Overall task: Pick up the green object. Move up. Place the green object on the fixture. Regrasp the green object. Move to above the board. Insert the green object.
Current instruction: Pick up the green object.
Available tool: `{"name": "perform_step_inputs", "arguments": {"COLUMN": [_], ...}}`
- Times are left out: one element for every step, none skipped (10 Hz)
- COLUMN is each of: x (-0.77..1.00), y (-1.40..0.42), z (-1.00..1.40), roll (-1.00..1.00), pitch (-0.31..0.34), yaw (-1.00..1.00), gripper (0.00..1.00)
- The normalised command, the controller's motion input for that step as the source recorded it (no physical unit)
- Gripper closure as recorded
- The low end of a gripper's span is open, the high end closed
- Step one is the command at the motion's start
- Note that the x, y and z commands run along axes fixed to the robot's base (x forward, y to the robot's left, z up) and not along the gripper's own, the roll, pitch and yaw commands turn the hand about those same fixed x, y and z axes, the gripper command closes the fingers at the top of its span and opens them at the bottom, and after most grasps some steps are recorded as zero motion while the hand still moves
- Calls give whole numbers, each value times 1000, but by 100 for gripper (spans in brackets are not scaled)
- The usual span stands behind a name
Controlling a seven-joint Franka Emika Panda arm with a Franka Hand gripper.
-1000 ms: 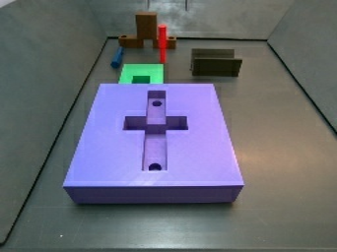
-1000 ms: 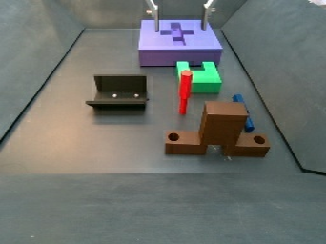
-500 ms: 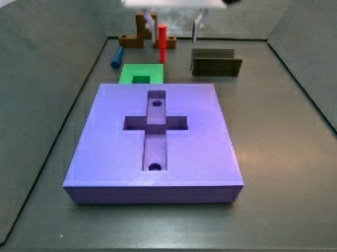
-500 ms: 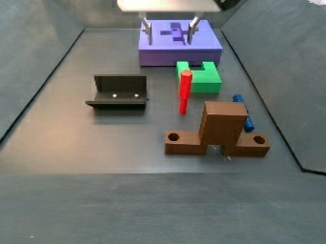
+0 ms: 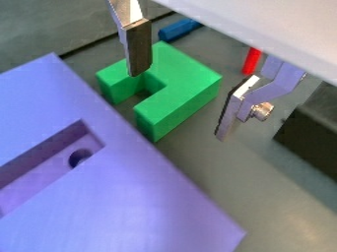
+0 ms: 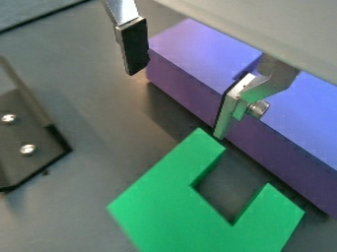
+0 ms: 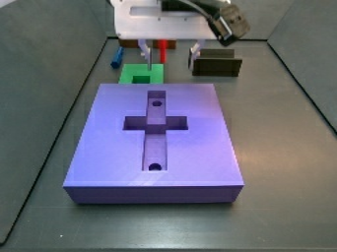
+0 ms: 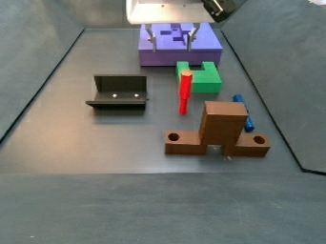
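So the gripper (image 5: 184,84) hung spread wide above the green object (image 5: 161,89), not touching it. That block sat on the floor right against the board's (image 7: 158,138) edge.

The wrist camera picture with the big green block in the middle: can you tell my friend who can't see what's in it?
In a wrist view, the open gripper hangs above the green object, a U-shaped block lying on the grey floor, with nothing between its silver fingers. The purple board lies beside the block.
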Motion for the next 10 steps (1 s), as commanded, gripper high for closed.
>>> {"name": "perform_step_inputs", "arguments": {"x": [-71,-37,-54,-120,-149,-166,-206,-143,-86,0], "y": [-74,0,31,97,83,60,14,0,0,0], "z": [-183,-183,-180,-223,-237,-200,-189,-254,-249,-269], "roll": [-70,-144,-183,-177,-157,-80,0,0,41,60], "pitch": [-147,-164,-169,-163,-166,-137,-123,-91,-60,-11], "yaw": [-20,-26,-54,-74,-83,-71,-80,-80,-63,-49], "gripper": [0,0,0,0,0,0,0,0,0,0]}}
